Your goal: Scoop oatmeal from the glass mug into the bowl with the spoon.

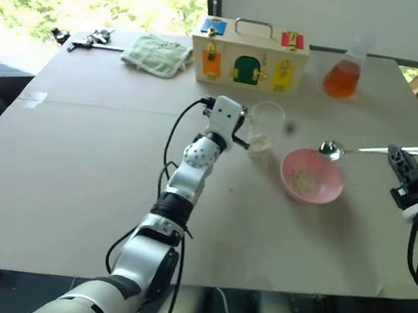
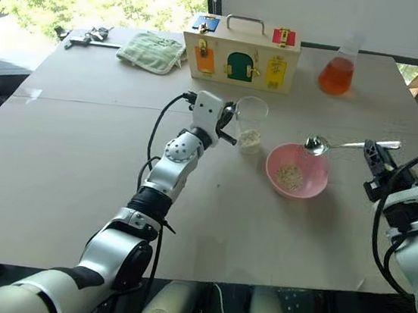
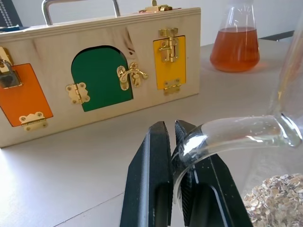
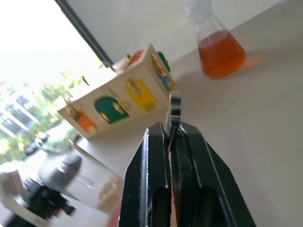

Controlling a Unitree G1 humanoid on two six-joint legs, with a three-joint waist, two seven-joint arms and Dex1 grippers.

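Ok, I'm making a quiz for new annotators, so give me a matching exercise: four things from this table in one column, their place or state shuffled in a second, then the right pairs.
Things:
1. glass mug
2. spoon
3. bowl
4. flask

Place or state:
A. holds orange liquid, at the table's far side
B. handle pinched by the left claw
C. pink, with a few oat flakes inside
D. held by its handle in the right claw, above the bowl's rim

Pairs: 1-B, 2-D, 3-C, 4-A
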